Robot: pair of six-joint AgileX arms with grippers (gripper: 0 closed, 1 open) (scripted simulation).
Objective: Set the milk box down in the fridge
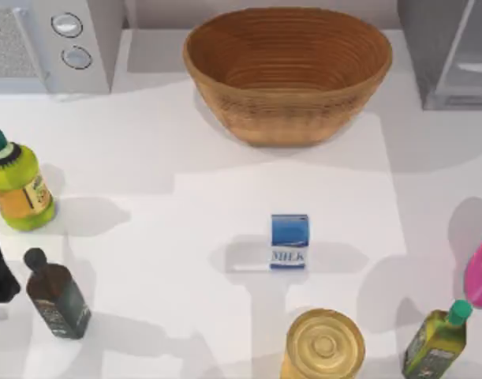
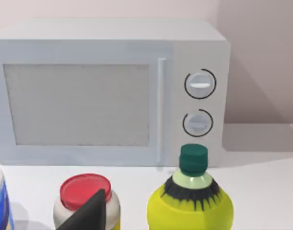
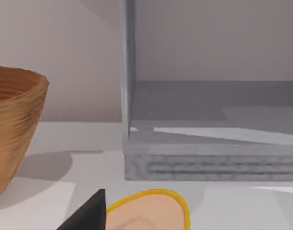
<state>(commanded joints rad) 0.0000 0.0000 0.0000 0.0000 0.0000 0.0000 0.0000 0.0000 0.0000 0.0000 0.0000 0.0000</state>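
Neither hand held anything: the left hand (image 2: 86, 213) showed as a dark tip near the table's left edge, the right hand (image 3: 86, 211) was out of the top view, and whether their fingers were wide or narrow I could not tell. Nothing of the task seemed done yet; grasp, carry and placing all remained. The milk box (image 1: 289, 241) stood upright and untouched mid-table, blue above, white "MILK" band below. The fridge (image 1: 450, 55) sat at the far right, open, well apart from it.
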